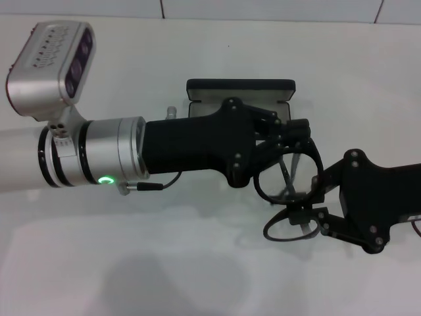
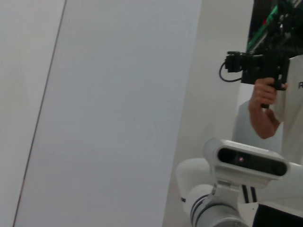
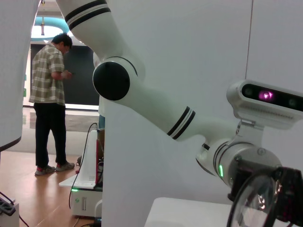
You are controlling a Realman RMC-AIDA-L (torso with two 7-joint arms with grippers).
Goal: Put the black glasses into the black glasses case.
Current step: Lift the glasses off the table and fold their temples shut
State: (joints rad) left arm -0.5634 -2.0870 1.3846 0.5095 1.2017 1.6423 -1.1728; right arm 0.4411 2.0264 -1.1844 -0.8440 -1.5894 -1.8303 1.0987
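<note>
Black glasses between left tool, right tool

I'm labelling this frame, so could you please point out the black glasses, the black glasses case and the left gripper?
black glasses (image 1: pixel 271 179): head view, on the rim of the upper lens.
black glasses case (image 1: pixel 240 85): head view, on the raised lid's outer shell.
left gripper (image 1: pixel 299 131): head view, at its fingertips.

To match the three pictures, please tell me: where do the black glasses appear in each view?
Head view: the black glasses hang right of centre, between the left gripper and right gripper, in front of the black glasses case.
Left wrist view: not in it.
Right wrist view: one lens at the lower right corner.
Shared landmark: the left arm's wrist camera.
</note>
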